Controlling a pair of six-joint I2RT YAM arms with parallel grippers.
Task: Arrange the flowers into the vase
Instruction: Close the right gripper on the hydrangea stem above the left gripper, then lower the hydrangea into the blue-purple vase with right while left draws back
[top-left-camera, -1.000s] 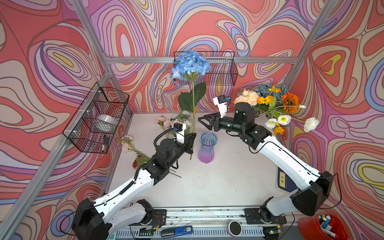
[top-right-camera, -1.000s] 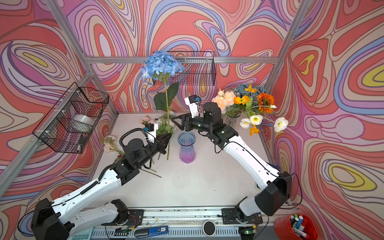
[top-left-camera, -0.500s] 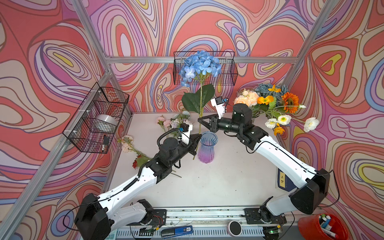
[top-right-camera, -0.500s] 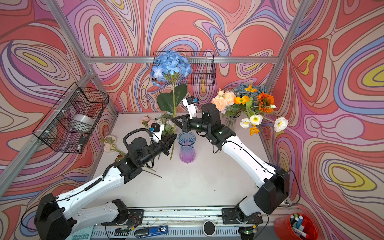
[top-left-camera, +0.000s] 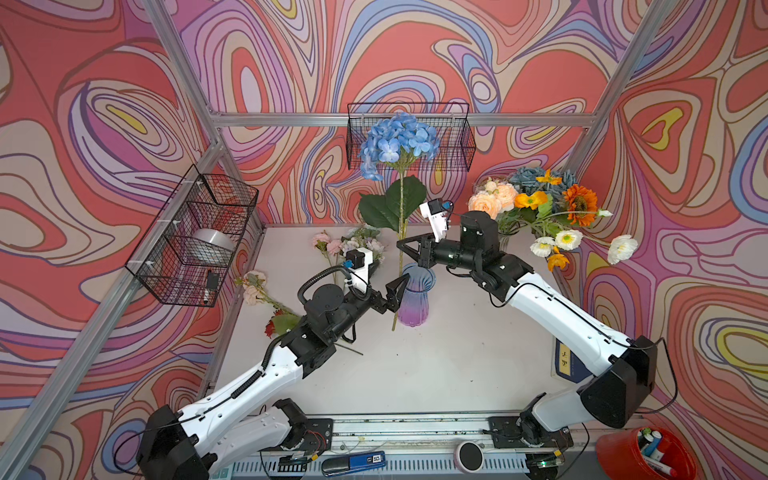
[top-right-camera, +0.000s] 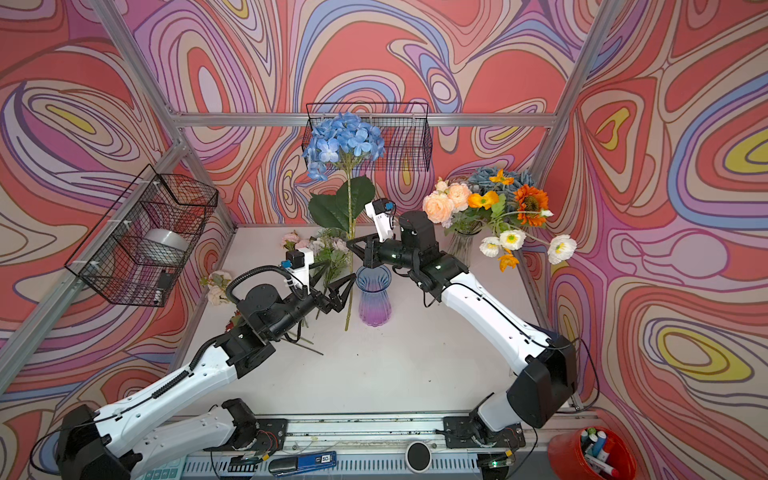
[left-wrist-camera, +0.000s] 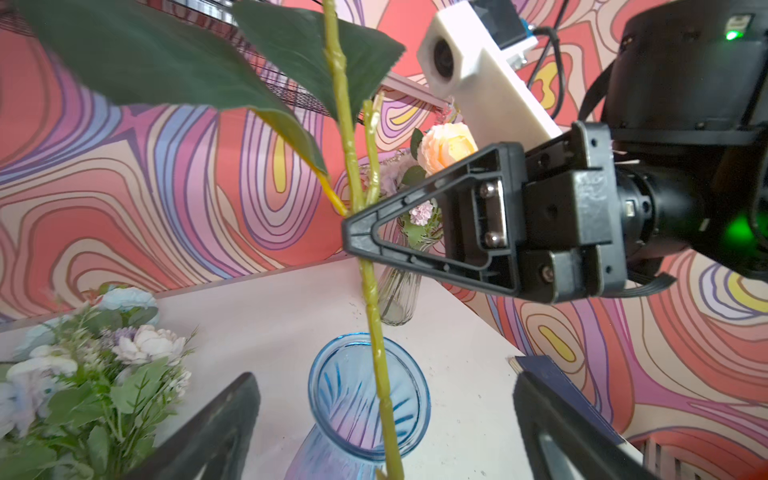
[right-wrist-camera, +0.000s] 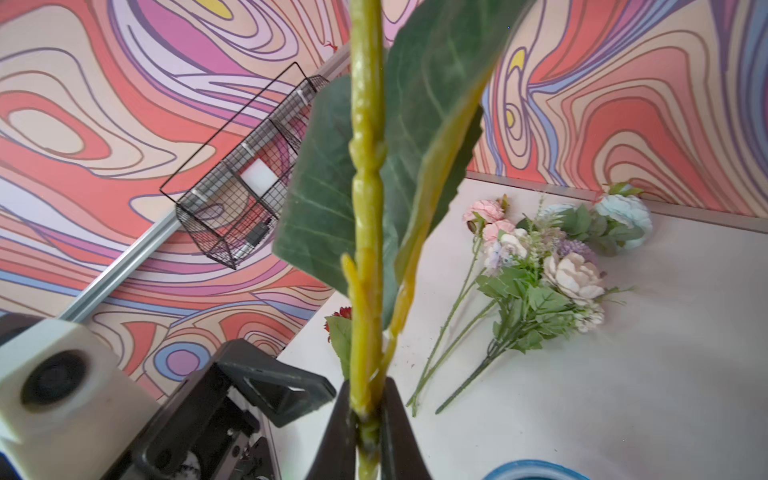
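Note:
A blue-headed flower (top-left-camera: 397, 141) (top-right-camera: 345, 141) stands upright on a long green stem (left-wrist-camera: 376, 332) (right-wrist-camera: 365, 208). My right gripper (top-left-camera: 401, 245) (top-right-camera: 351, 245) (right-wrist-camera: 365, 399) is shut on the stem just below its big leaves. Lower down, my left gripper (top-left-camera: 397, 291) (top-right-camera: 338, 293) (left-wrist-camera: 384, 386) is open, its fingers standing wide on either side of the stem. The blue-to-purple glass vase (top-left-camera: 413, 303) (top-right-camera: 374, 299) (left-wrist-camera: 332, 399) stands right beside it. The stem's lower end hangs outside the vase, along its left side. More flowers (top-left-camera: 353, 245) (right-wrist-camera: 540, 274) lie on the table behind.
A full bouquet in a clear glass vase (top-left-camera: 540, 203) stands at the back right. Loose flowers (top-left-camera: 257, 286) lie by the left wall. Wire baskets hang on the left wall (top-left-camera: 195, 237) and back wall (top-left-camera: 409, 137). A blue book (top-left-camera: 567, 361) lies at the table's right edge.
The left gripper carried the blue flower right to the vase, the right gripper shut on its stem, and the left gripper has now opened and let go.

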